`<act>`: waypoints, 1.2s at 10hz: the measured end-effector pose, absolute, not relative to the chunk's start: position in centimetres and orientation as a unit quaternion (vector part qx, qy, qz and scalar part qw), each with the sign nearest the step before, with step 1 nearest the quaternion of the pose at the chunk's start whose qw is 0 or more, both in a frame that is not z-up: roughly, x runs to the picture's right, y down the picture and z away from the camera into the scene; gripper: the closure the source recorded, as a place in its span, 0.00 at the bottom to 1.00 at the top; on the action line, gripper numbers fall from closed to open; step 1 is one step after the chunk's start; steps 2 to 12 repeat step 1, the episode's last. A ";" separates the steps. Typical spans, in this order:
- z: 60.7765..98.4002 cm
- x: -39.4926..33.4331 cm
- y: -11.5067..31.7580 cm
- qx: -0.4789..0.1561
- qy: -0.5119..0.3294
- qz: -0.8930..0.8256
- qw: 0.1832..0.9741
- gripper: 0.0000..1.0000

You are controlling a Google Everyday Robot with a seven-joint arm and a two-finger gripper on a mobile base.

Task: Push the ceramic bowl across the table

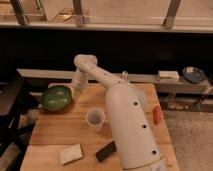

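I see the arm (125, 120) reaching from the lower right of my view up and left across the table (55, 132), its white body covering much of the middle of the top. The elbow bends near the far edge and the forearm drops down toward the left. The gripper (76, 88) sits at the end of it, low over the far left part of the table, just to the right of the bowl (56, 97). It looks to be touching or almost touching the bowl's right rim, but I cannot tell which, and I cannot tell how the claw stands or whether it has hold of anything.

The bowl is green and glossy, and it lies at the far left corner of the table, close to the left edge. It is tipped, with shiny glints on its surface.

A white cup (95, 119) stands upright near the middle of the table, nearer me than the bowl and apart from it, just beside the arm's body. Near the front edge I see a pale sponge (70, 154) and, to its right, a dark flat bar (105, 151) lying at an angle, close against the arm. An orange object (156, 114) lies at the right edge of the table, on the far side of the arm from the cup
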State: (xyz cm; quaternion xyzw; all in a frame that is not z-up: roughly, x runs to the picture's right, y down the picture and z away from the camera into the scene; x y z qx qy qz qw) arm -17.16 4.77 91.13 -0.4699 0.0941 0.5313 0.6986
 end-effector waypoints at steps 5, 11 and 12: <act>91.2 -16.7 4.6 -0.467 0.096 0.534 0.698 0.96; 91.2 -16.7 4.6 -0.467 0.096 0.534 0.698 0.96; 91.2 -16.7 4.6 -0.467 0.096 0.534 0.698 0.96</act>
